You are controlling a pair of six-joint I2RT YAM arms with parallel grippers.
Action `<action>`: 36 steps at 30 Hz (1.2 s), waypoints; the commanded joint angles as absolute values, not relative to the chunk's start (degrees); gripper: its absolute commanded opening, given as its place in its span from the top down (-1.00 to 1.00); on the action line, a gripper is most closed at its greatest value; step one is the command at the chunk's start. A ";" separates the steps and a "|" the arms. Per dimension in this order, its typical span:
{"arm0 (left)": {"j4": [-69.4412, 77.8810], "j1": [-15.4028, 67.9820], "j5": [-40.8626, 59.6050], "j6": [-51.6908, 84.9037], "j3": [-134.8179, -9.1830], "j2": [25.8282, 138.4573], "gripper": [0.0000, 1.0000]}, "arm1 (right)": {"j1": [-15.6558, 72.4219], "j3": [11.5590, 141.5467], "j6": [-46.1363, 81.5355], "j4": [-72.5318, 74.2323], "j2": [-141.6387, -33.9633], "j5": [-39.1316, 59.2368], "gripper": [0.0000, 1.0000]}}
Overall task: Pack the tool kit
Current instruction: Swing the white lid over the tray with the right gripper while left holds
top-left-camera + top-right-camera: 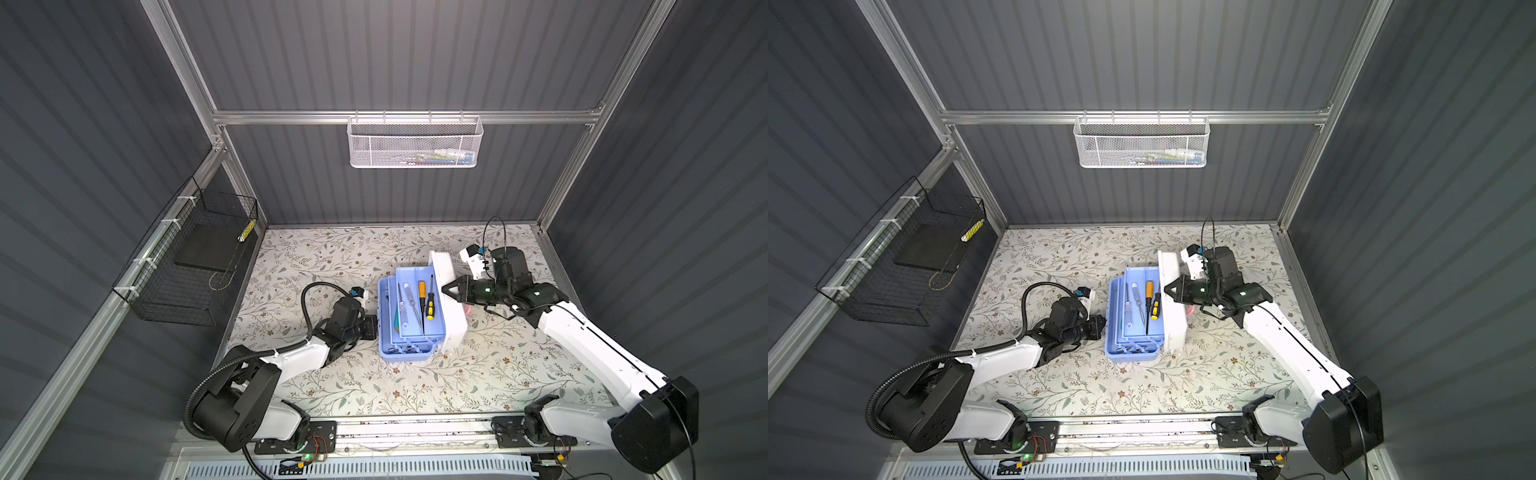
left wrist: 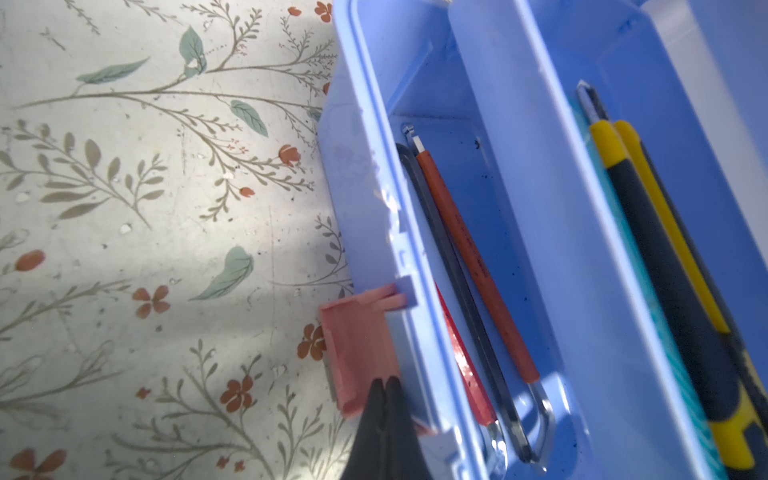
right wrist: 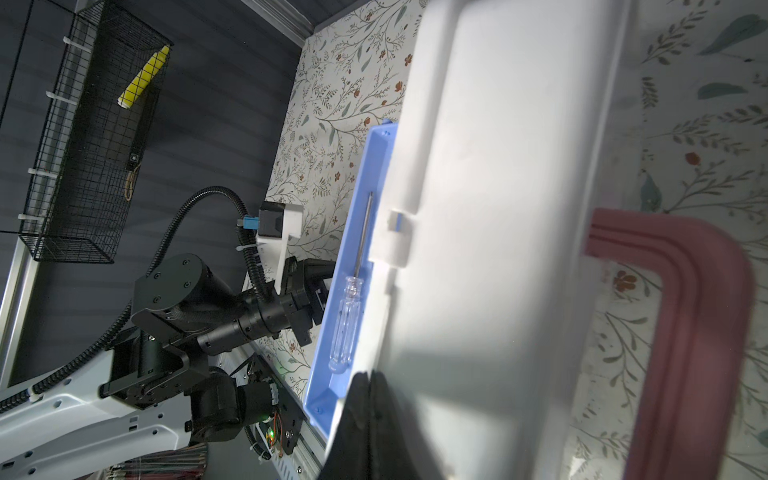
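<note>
In both top views the tool kit's light blue body (image 1: 390,353) (image 1: 1129,355) sits mid-table. A divided tray (image 1: 411,328) rests on it, holding a clear-handled screwdriver (image 1: 409,293), an orange-handled one (image 1: 421,291) and a yellow-black one (image 1: 430,305). The white lid (image 1: 451,307) (image 1: 1173,307) stands half raised along the right side. My right gripper (image 1: 444,289) (image 3: 370,378) is shut, its tip against the lid's outer face (image 3: 498,208), near the pink handle (image 3: 698,332). My left gripper (image 1: 374,326) (image 2: 384,384) is shut at the pink latch (image 2: 357,353) on the body's left wall (image 2: 374,208). Red-handled tools (image 2: 478,270) lie under the tray.
A white mesh basket (image 1: 415,143) hangs on the back wall rail. On the left wall is a black wire basket (image 1: 187,266) with a yellow item (image 1: 248,228) in it. The floral table (image 1: 415,395) is bounded by grey walls on three sides.
</note>
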State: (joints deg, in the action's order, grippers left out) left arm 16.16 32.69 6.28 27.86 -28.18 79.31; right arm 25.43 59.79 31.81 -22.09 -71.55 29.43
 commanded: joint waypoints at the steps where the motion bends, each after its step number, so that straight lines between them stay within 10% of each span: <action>1: 18.19 33.11 8.27 28.71 -26.70 77.71 1.00 | 28.34 61.71 32.08 -27.95 -74.78 27.20 0.96; 27: 1.29 33.11 -1.32 29.87 -25.87 63.77 1.00 | 41.40 82.73 28.71 -27.97 -91.75 25.39 0.86; 36: -6.29 33.14 6.47 29.65 -34.72 54.71 -0.35 | 40.13 66.36 25.12 -22.65 -77.39 17.67 0.10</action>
